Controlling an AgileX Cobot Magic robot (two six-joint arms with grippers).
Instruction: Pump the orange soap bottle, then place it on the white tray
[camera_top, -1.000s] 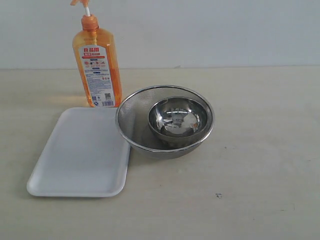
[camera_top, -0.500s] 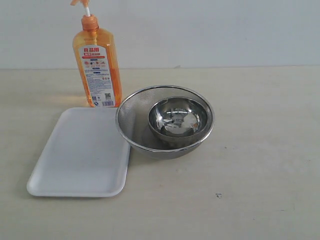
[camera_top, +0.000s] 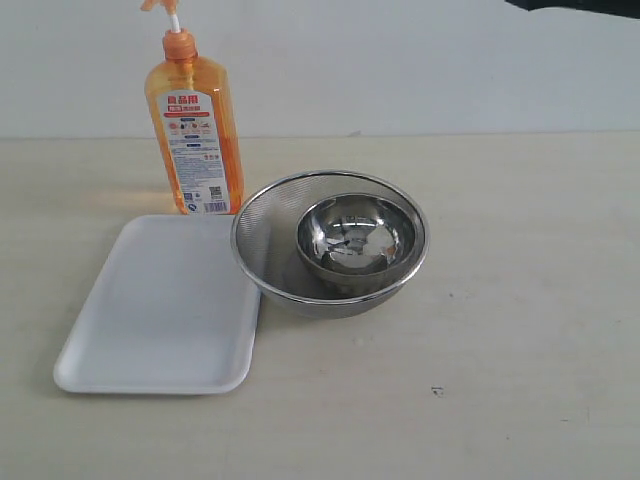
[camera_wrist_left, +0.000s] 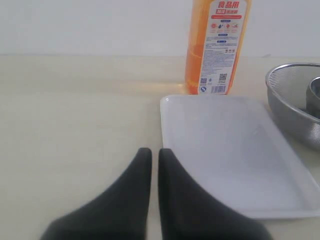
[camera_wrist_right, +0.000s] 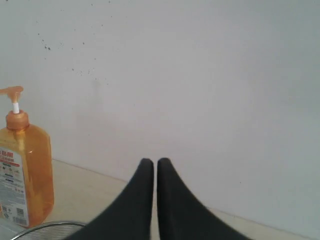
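Observation:
The orange soap bottle (camera_top: 195, 130) stands upright at the back left of the table, just behind the white tray (camera_top: 160, 305). In the left wrist view the bottle (camera_wrist_left: 216, 47) rises behind the tray (camera_wrist_left: 225, 150), and my left gripper (camera_wrist_left: 155, 151) is shut and empty, low over the table by the tray's near corner. The right wrist view shows the bottle (camera_wrist_right: 22, 170) with its pump head and white stem; my right gripper (camera_wrist_right: 154, 161) is shut and empty, held high and facing the wall. A dark part of the right arm (camera_top: 575, 6) shows at the exterior view's top right edge.
A round steel mesh strainer (camera_top: 262, 230) with a smaller steel bowl (camera_top: 357, 240) inside it sits right of the tray, touching its edge. A white wall runs behind the table. The strainer's rim (camera_wrist_left: 295, 85) also shows in the left wrist view.
A dark part of the right arm has come into the exterior view at the top right corner. The bottle, tray and strainer have not moved.

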